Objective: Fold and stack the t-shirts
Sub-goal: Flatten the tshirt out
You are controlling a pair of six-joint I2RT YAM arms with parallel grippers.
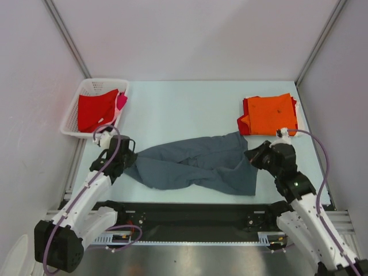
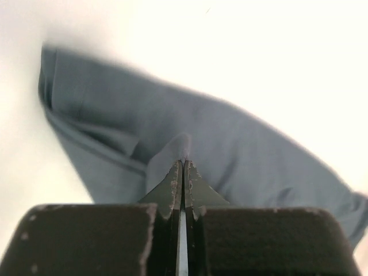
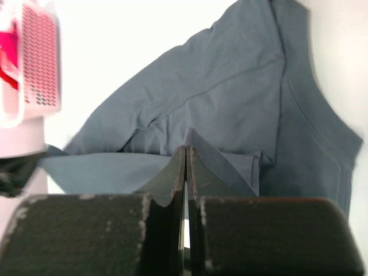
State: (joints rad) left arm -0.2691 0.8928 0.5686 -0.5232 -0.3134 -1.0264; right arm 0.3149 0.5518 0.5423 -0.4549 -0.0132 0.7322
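Observation:
A dark slate-grey t-shirt (image 1: 195, 164) lies stretched and crumpled across the middle of the table. My left gripper (image 1: 127, 161) is at its left end, and in the left wrist view the jaws (image 2: 183, 164) are shut with a pinch of grey cloth (image 2: 172, 150) rising at their tips. My right gripper (image 1: 253, 154) is at the shirt's right end. Its jaws (image 3: 187, 150) are also shut, with a fold of the grey t-shirt (image 3: 230, 92) pinched between them. A folded bright orange t-shirt (image 1: 270, 114) rests on a red one (image 1: 246, 107) at the back right.
A white lattice basket (image 1: 80, 98) stands at the back left, holding a red shirt (image 1: 94, 110) and a pink one (image 1: 121, 101). It also shows in the right wrist view (image 3: 40, 63). White walls enclose the table on three sides. A black rail (image 1: 190, 215) runs along the near edge.

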